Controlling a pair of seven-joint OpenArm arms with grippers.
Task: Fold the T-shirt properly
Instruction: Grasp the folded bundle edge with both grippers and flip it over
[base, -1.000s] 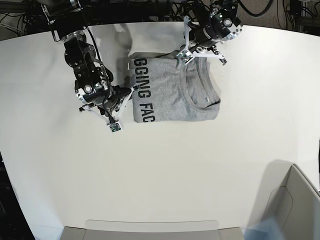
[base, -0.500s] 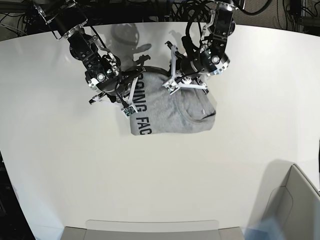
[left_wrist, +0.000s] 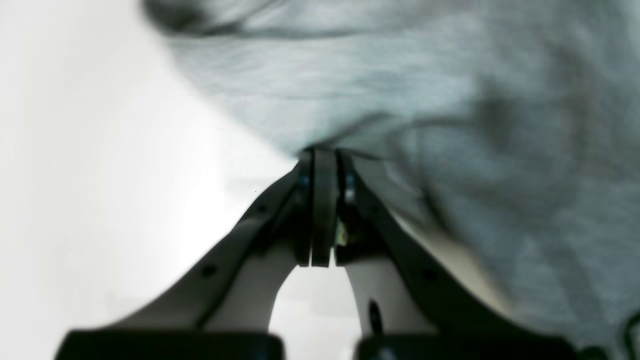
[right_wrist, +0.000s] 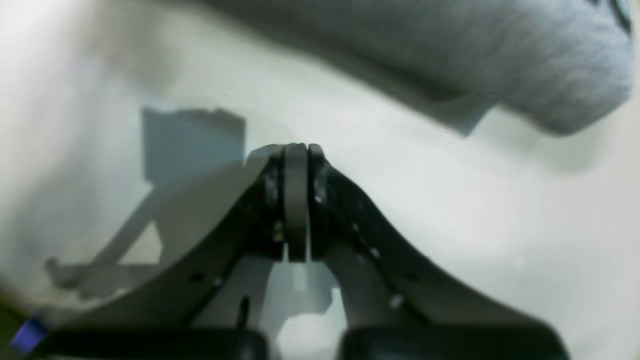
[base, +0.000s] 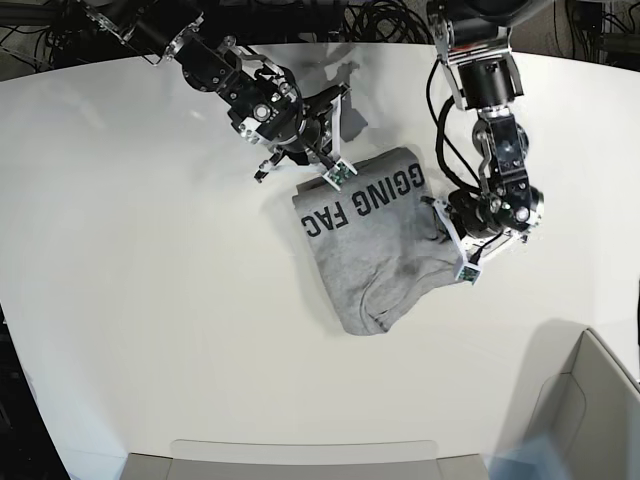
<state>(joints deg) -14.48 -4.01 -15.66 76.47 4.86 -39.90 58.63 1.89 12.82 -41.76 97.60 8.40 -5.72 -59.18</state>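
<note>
The T-shirt (base: 375, 240) lies mid-table, folded, long axis running diagonally. The left gripper (left_wrist: 324, 160) is pinched tight on its edge (hem, probably). The right gripper (right_wrist: 296, 150) is closed on nothing, shirt just beyond its tips.

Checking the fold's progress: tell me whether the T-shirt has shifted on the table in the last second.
Yes. The T-shirt has swung round and slid toward the table's near edge; its lettering now runs slantwise.
</note>
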